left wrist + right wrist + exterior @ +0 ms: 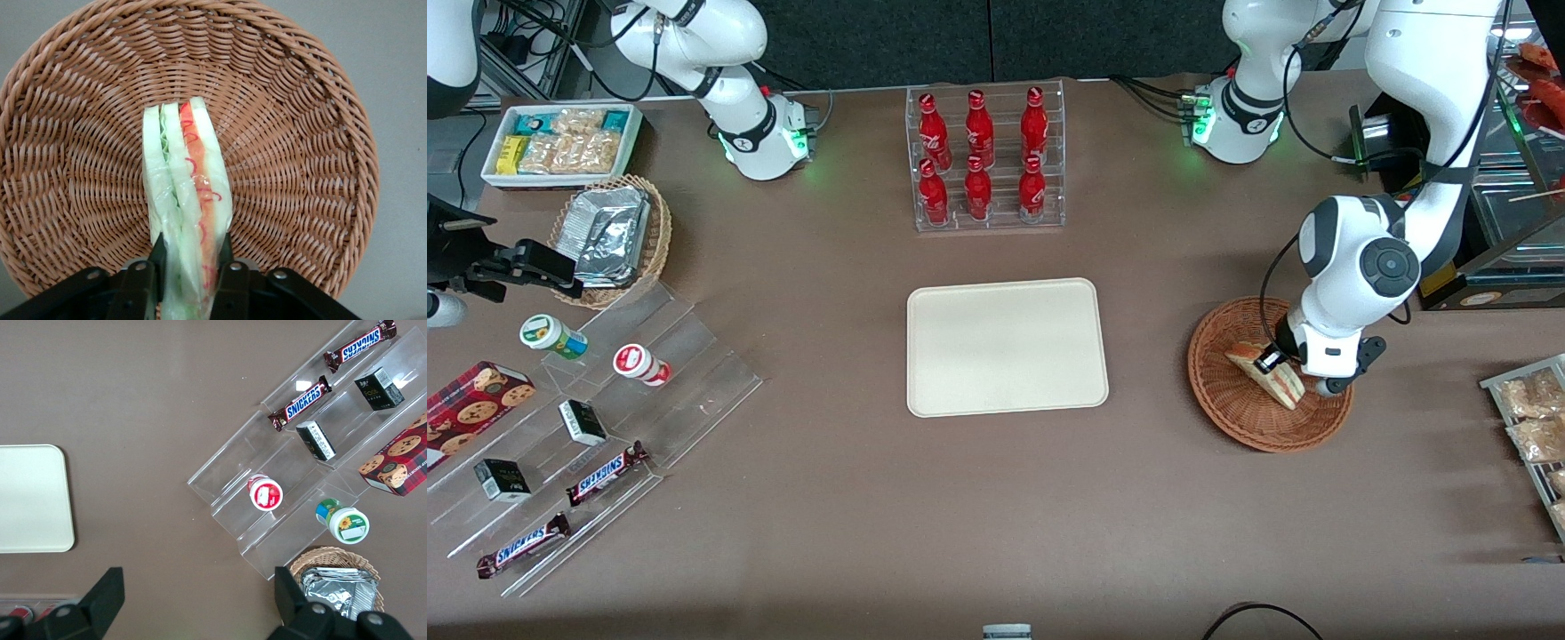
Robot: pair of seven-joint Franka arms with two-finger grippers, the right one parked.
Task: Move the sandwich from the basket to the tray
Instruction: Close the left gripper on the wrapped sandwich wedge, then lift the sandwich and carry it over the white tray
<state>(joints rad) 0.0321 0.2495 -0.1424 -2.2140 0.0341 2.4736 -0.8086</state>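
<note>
A robot lab staged as a snack shop: the gripper (1282, 364) works over a brown table (996, 516) stocked with cola bottles (978, 156) (racked) and Snickers bars (605, 471).

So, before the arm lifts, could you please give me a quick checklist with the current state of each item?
1. Claw closed on the sandwich: ok, one finger on each flat side.
2. Grip secure enough to lift: cannot tell; only one end of the wedge is pinched.
3. Sandwich clear of the basket: not ok, it is inside the rim.
4. Tray ready to receive: ok, nothing lies on it.
5. Path from basket to tray: ok, only bare table between them.
</note>
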